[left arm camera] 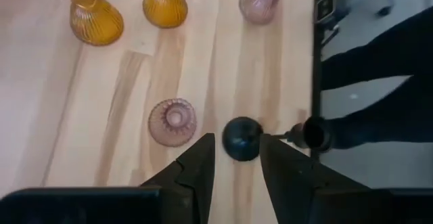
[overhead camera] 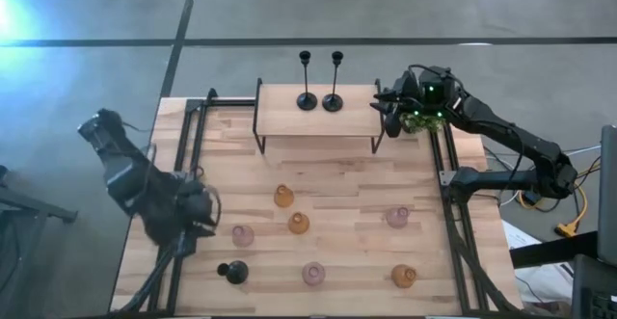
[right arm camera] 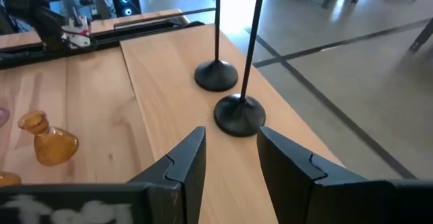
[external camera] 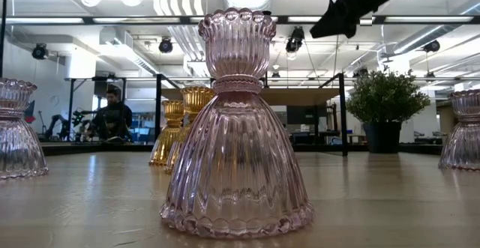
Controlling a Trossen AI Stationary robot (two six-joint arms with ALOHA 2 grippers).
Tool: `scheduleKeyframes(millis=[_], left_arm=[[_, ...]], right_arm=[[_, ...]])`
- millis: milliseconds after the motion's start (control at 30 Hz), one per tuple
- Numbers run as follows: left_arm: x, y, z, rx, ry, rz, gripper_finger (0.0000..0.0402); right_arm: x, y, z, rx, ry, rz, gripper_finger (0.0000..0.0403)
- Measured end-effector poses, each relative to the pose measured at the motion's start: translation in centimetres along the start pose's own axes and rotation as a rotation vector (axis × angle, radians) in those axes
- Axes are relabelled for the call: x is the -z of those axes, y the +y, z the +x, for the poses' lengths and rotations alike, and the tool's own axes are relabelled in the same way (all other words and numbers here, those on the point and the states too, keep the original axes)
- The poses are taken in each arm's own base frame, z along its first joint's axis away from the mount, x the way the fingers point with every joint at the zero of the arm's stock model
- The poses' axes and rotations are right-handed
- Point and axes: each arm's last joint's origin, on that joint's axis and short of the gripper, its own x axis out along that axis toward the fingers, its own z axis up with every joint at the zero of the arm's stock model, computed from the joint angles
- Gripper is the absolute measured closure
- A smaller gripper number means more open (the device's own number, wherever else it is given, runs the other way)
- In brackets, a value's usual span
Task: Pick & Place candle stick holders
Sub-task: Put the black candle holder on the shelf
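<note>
- Nearest the front edge of the table (overhead camera: 337, 179) sit three holders in a row: a black holder standing upright at the left, a pink glass one (overhead camera: 313, 274) in the middle and an amber glass one (overhead camera: 404, 277) at the right.
- The left pincer (overhead camera: 198, 213) hangs high over the left side, just beside the upright black holder. Its fingers are open, and nothing is between them.
- In the left wrist view the black holder's round base (left arm camera: 242, 138) shows just past the open fingertips (left arm camera: 201, 158), with another pink glass holder (left arm camera: 173, 121) close beside it.
- It looks like the left arm is lining up to pick the black holder. Next it would need to go down, put its fingers around the thin stem or base, and close without bumping the pink one.
- In the middle of the table stand two amber holders (overhead camera: 283, 197) (overhead camera: 299, 223) and a pink one (overhead camera: 397, 217) more to the right.
- At the far side is a raised shelf (overhead camera: 289, 117). Two tall black holders (overhead camera: 307, 100) (overhead camera: 334, 101) stand upright on it, near each other.
- The right pincer (overhead camera: 390, 107) waits at the shelf's right end, next to a small green plant (overhead camera: 422, 119). Its fingers are open and hold nothing.
</note>
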Motion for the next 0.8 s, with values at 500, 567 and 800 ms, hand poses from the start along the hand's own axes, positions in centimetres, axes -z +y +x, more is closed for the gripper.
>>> scheduleKeyframes(millis=[500, 567, 800], left_arm=[[6.2, -3.4, 4.2, -0.092, 0.048, 0.044, 0.0282], [7.1, -3.9, 4.9, -0.043, 0.047, 0.051, 0.0282], [9.9, -4.2, 8.2, 0.024, 0.034, 0.072, 0.0282]], right_arm=[[-0.8, -0.1, 0.0, 0.008, -0.087, 0.021, 0.0273], [-0.9, -0.1, 0.0, 0.009, -0.098, 0.026, 0.0275], [-1.0, -0.1, 0.0, 0.013, -0.106, 0.025, 0.0285]])
